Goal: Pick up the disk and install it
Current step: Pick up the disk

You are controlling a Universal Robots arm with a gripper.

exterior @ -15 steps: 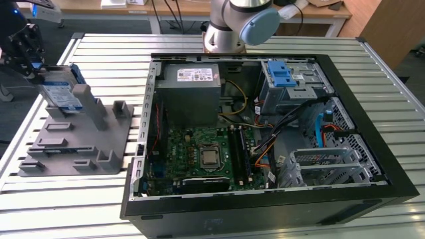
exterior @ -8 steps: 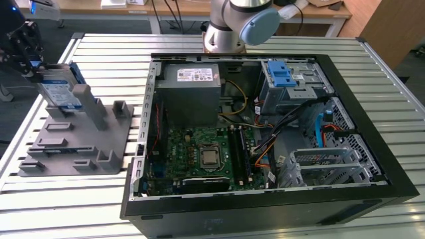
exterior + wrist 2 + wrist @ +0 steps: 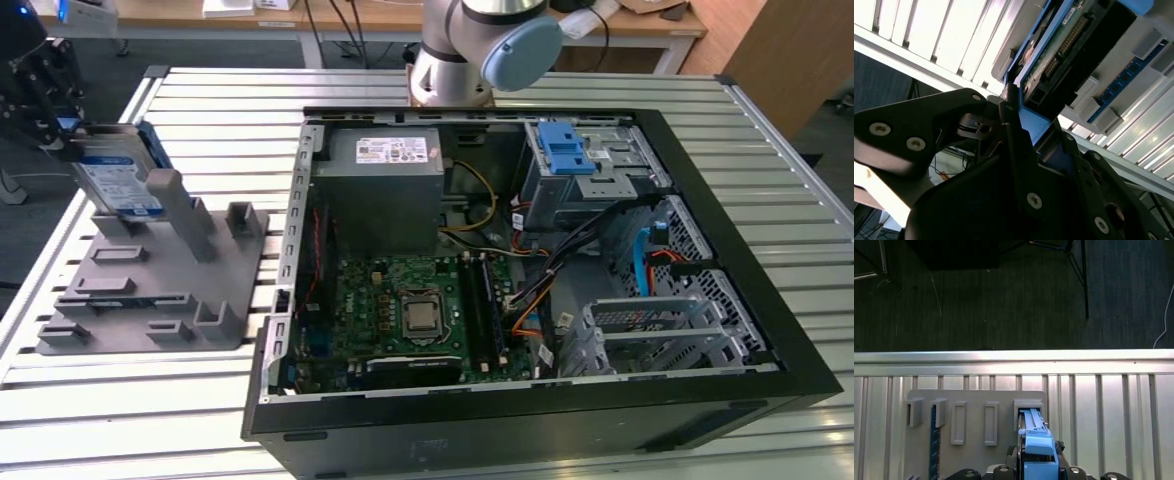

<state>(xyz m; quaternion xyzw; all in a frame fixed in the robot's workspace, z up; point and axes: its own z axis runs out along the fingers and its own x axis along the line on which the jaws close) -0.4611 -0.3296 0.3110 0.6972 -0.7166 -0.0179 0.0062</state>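
Disk (image 3: 118,186), a flat rectangular silver hard drive with a white-and-blue label in a blue plastic carrier, stands on edge against the tall post of the grey plastic holder block (image 3: 160,290) at the exterior view's left. It is well apart from the open black computer tower case (image 3: 747,250). The black gripper (image 3: 48,95) is at the upper end of the disk. In the second wrist view its fingers (image 3: 1013,125) are drawn narrow onto the blue carrier edge, with the drive's green circuit-board face beyond them, so the grasp is judged made. In the first wrist view the far end of the disk (image 3: 1031,422) lies within the holder's slot, and whether it has begun to rise cannot be told.

Progress: the reach and the grasp appear done. Removal from the holder, transfer over the slatted aluminium table (image 3: 200,100) and seating in the case are left. The disk is wholly outside the case, far from the metal drive cage (image 3: 601,185) with its blue plastic latch (image 3: 561,150), so installation is judged not yet begun
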